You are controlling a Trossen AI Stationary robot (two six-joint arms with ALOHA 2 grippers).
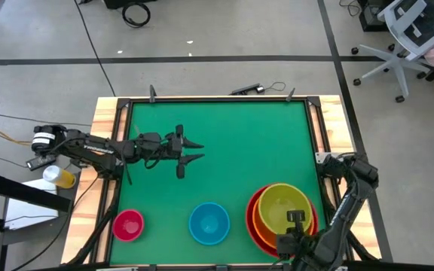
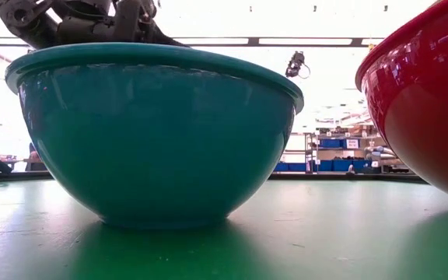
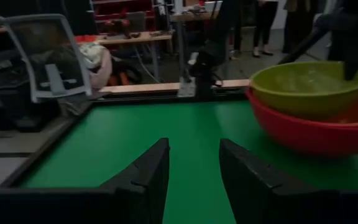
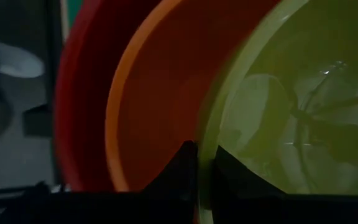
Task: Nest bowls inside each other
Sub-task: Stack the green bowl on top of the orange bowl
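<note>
On the green surface (image 1: 224, 150), a glossy round pink bowl (image 1: 128, 224) sits near-left, the left claw (image 1: 196, 150) hovers apart and empty, a blue bowl (image 1: 209, 223) sits centre, and the right claw (image 4: 205, 163) pinches the yellow-green bowl (image 1: 285, 209) rim, nested in orange (image 4: 154, 93) and red (image 4: 82, 81).

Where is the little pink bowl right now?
In the high view, the small round pink plastic bowl sits alone at the table's near-left corner, left of the round blue plastic bowl, not nested yet.
</note>
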